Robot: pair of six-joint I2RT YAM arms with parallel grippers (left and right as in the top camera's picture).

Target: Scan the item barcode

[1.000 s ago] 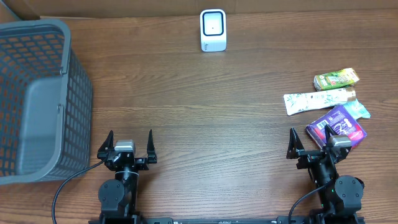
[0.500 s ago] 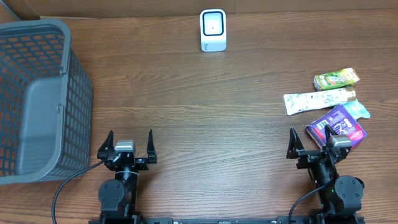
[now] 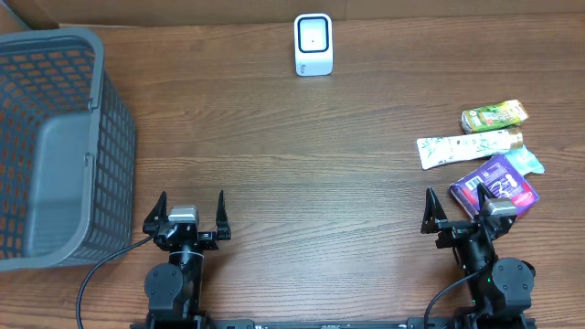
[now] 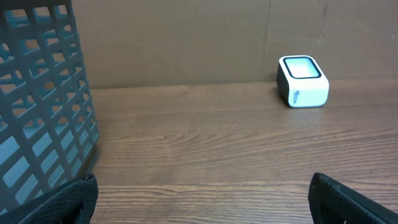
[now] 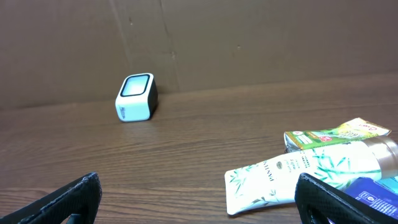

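Nothing has moved since the earlier overhead frames: both arms sit parked at the near edge and every item lies where it was. From overhead, the wood-grain counter (image 3: 302, 164) is broad and bare through its middle, leaving wide room between the arms and the far edge. The left gripper (image 3: 191, 203) and right gripper (image 3: 455, 206) both stand with jaws spread wide, holding nothing. A grey plastic lattice basket (image 3: 114, 137) fills the left side, its outer part cut off by the frame. A small white boxy scanner (image 3: 313, 44) with a rounded window stands at the far edge, centre. The items to scan cluster at the right: a glossy green packet (image 3: 494, 115), a flat white tube (image 3: 468, 145) with leaf print just below it, and a purple packet (image 3: 501, 183) whose near corner is hidden under the right gripper; a teal scrap (image 3: 527, 162) touching it is too small to identify. In the left wrist view, dark fingertips (image 4: 62, 202) frame the bottom corners, with the basket's mesh wall close on the left and the scanner well ahead against a cardboard wall (image 4: 186, 37). In the right wrist view, the tube lies just beside the right-hand fingertip (image 5: 342, 202), the purple packet is cut off at the corner, and its printing is blurred.
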